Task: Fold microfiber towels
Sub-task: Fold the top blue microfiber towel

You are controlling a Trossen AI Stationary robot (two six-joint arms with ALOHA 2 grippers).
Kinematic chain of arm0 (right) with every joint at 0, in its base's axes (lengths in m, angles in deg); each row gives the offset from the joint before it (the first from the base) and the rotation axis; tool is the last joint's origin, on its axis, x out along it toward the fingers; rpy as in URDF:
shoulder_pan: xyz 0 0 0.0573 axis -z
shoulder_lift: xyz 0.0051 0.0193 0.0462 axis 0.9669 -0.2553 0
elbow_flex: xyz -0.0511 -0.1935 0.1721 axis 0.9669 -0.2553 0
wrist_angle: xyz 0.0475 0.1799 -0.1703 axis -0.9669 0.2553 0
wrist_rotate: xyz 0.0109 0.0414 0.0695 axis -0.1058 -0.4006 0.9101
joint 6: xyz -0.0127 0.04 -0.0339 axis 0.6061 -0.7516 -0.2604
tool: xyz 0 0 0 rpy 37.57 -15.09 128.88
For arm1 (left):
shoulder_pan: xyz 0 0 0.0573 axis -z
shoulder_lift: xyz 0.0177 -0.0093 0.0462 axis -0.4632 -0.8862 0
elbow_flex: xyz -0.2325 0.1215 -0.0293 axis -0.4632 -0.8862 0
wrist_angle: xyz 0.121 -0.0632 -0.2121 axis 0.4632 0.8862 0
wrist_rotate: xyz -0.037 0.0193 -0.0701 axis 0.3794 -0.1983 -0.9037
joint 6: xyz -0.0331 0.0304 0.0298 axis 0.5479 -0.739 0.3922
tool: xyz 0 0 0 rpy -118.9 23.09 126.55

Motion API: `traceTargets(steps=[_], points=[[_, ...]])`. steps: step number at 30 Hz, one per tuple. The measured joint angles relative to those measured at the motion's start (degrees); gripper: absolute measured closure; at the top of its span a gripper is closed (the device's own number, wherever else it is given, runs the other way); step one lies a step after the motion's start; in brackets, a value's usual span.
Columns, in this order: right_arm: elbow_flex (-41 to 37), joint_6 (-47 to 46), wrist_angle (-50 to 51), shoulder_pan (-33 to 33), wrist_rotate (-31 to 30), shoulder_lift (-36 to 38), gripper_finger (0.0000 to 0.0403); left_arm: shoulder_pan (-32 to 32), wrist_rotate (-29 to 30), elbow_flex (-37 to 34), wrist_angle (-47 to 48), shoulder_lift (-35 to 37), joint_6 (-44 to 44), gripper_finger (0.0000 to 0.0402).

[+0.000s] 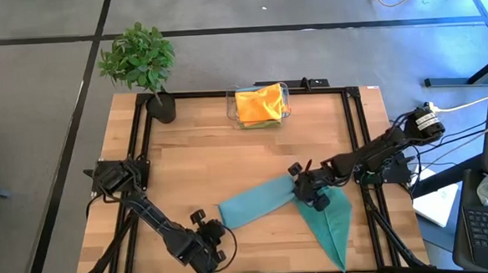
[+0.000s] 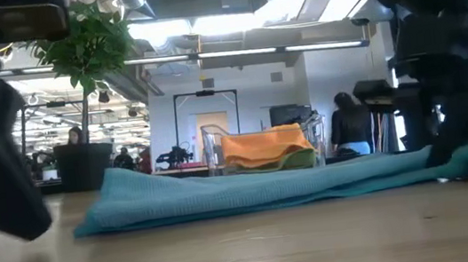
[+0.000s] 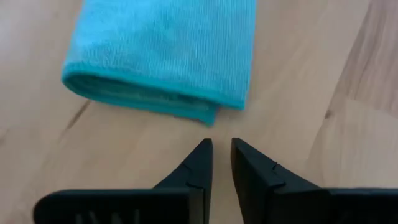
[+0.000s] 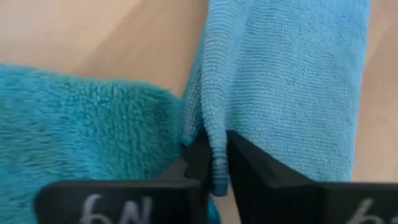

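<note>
A teal microfiber towel (image 1: 260,201) lies on the wooden table as a folded strip, and its other part (image 1: 332,224) spreads toward the near right corner. My right gripper (image 4: 214,155) is over the middle of the towel (image 1: 304,190), shut on it. My left gripper (image 3: 221,149) stands just off the strip's rounded, folded left end (image 3: 155,99), above bare wood. Its fingers are a narrow gap apart with nothing between them. An orange towel (image 1: 259,102) lies on a lime green one in the clear bin. My right gripper has a hemmed edge of the teal towel (image 4: 214,140) between its two fingers, which slant down from the table's right side. The cloth lies slack on the table on both sides of the fingers (image 4: 255,165). One layer or several, I cannot tell.
The clear bin (image 1: 286,101) stands at the far middle of the table, and a potted plant (image 1: 139,58) at the far left corner. A black frame rail (image 1: 357,130) runs along the table's edges. Bare wood (image 1: 195,164) spreads left of the towel.
</note>
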Motion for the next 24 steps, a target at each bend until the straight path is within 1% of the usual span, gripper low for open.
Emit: traceTargets(steps=[4,6,8,10,12,15,17,20,24], points=[[0.53,-0.02,0.37,-1.62,0.16,1.36,0.0303,0.17,0.26,0.00,0.03,0.00,0.00,0.0347],[1.71,-0.72,1.65,-2.22,-0.72,2.54,0.0279,0.13,0.25,0.45,0.92,-0.01,0.00,0.0350],[3.46,-1.50,3.86,-2.77,-1.62,3.94,0.0258,0.13,0.42,2.33,4.38,-0.02,-0.11,0.0353],[5.56,-2.49,6.23,-3.30,-1.81,5.59,0.0240,0.18,1.78,5.25,9.75,-0.02,-0.26,0.0355],[7.45,-3.13,7.28,-3.81,-1.77,6.95,0.0228,0.60,5.93,8.16,16.26,-0.02,-0.58,0.0355],[8.55,-4.48,7.67,-4.11,-1.75,7.75,0.0219,0.67,15.34,9.88,19.71,0.00,-2.98,0.0355],[8.55,-5.71,7.60,-4.07,-2.27,7.65,0.0218,-0.48,19.08,9.60,19.97,0.00,-3.91,0.0356],[8.29,-8.51,7.46,-4.05,-5.39,6.16,0.0222,-3.99,19.36,7.54,17.50,0.00,-4.69,0.0355],[5.91,-8.79,2.31,-3.92,-6.51,4.06,0.0231,-9.07,18.24,4.09,9.65,-0.02,-12.84,0.0352]])
